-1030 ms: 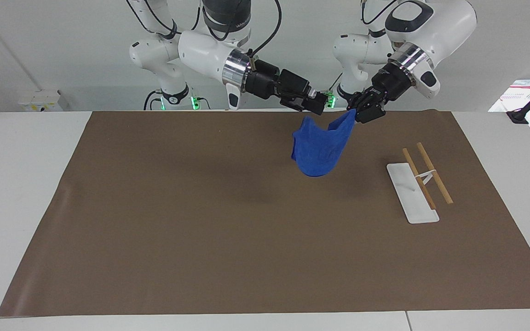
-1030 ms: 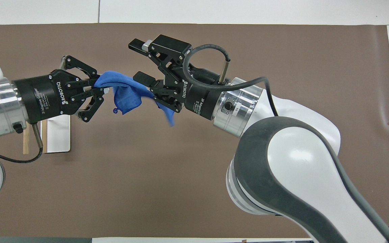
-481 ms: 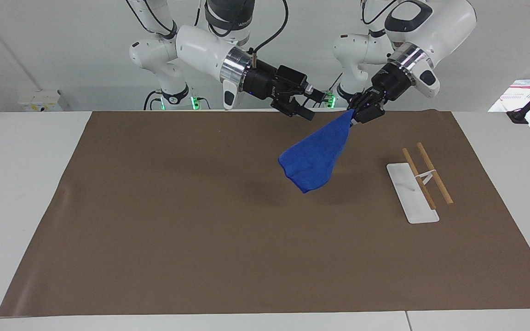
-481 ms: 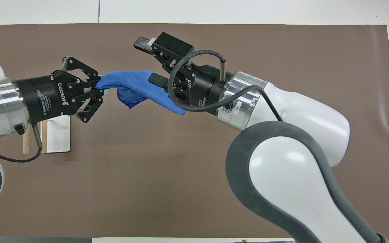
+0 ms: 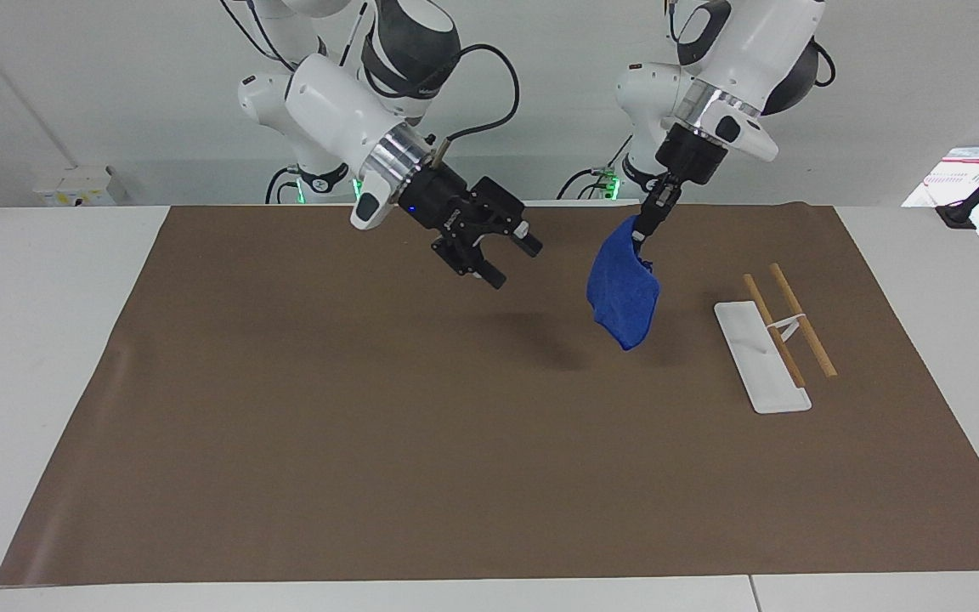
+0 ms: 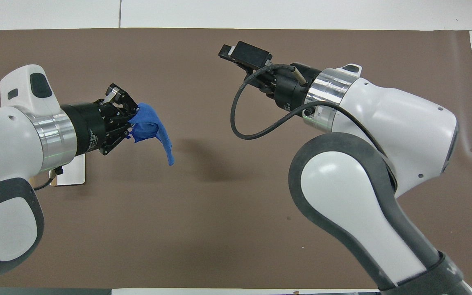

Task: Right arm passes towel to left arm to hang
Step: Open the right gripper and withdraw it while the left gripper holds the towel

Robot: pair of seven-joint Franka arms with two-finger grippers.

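Observation:
The blue towel [image 5: 623, 293] hangs bunched in the air from one corner, over the brown mat [image 5: 370, 425] and beside the rack. My left gripper [image 5: 647, 224] points down and is shut on the towel's top corner. From overhead the towel [image 6: 150, 128] trails out of the left gripper [image 6: 131, 123]. My right gripper [image 5: 510, 260] hovers over the mat toward the right arm's end, apart from the towel, open and holding nothing. In the overhead view the right gripper [image 6: 231, 55] shows only its upper finger.
A small rack [image 5: 761, 357] with a white base plate and two wooden rods [image 5: 800, 327] stands on the mat toward the left arm's end; from overhead the rack [image 6: 72, 174] is mostly hidden under the left arm. Papers [image 5: 978, 191] lie off the mat.
The right gripper opened, let go of the towel and drew back toward its own end. The left gripper turned downward, and the towel now hangs from it alone.

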